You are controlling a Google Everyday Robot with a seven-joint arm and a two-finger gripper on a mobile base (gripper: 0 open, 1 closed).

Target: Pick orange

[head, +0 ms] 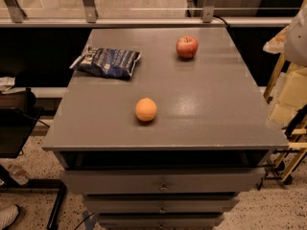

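Note:
The orange (146,109) is a small round plain fruit resting on the grey cabinet top (206,104), in the front half and a little left of centre. Nothing touches it. A red apple (187,47) sits apart from it at the back right of the top. My gripper is partly in view, open. It shows as a pale blurred shape (298,32), with part of my arm, at the upper right edge, well away from the orange.
A dark blue chip bag (109,62) lies at the back left of the top. Drawers (163,181) stand slightly open below the front edge. A yellow wooden frame (288,104) stands to the right and a dark stand (14,123) to the left. A glass railing (144,20) runs behind.

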